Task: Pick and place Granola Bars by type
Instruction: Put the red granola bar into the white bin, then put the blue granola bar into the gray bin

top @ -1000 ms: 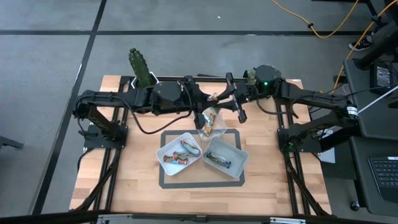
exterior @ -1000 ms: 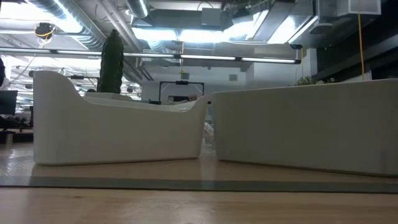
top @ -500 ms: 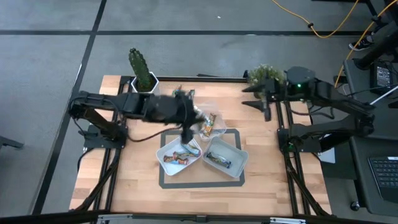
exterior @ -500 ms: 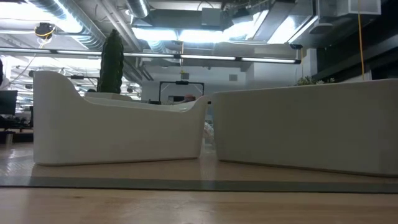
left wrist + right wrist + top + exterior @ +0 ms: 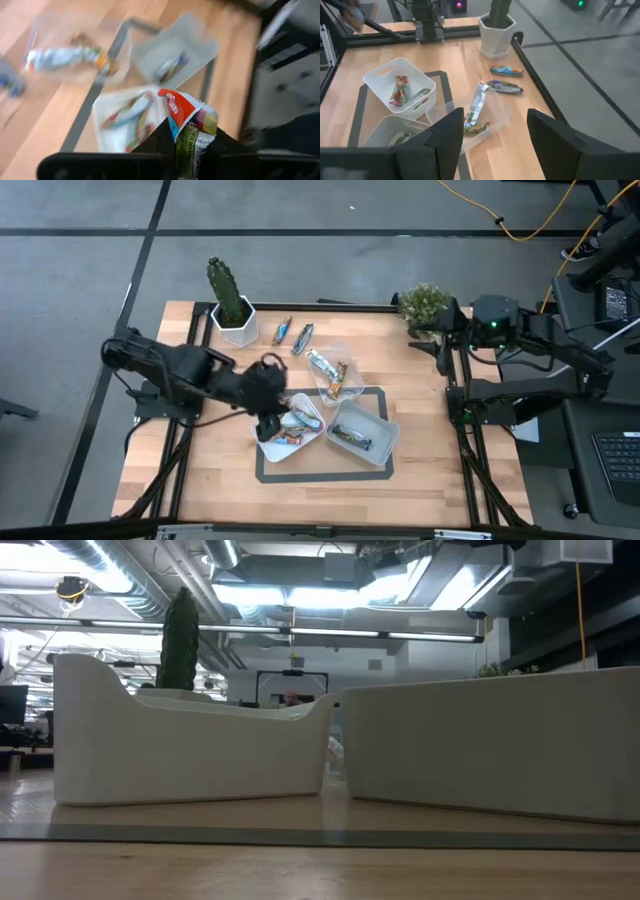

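1. Swinging away from the middle of the worktop (image 5: 200, 480), the left arm now carries its left hand (image 5: 268, 392) just beside the white tub (image 5: 290, 426), while the right arm has pulled back to the far right corner by the bushy plant (image 5: 424, 302).
2. Nearest the left hand is its own load: the fingers are pinched on a granola bar (image 5: 189, 131) with a red and green wrapper, which stands up between them.
3. Just beyond lies the white tub, already holding a few bars; it sits beside the hand, toward the worktop's centre, so I judge the drop needs only a short move across its rim.
4. Next comes the grey tub (image 5: 362, 432) with one bar inside, touching the white one.
5. Farther off, a clear tray (image 5: 335, 375) holds two bars (image 5: 476, 106), long axes running roughly away from the tubs.
6. Farthest, two blue bars (image 5: 293, 333) lie loose near the cactus pot (image 5: 236, 326).
7. The right hand (image 5: 495, 135) is spread and empty, well apart from every bar, so the left arm is clearly nearer.
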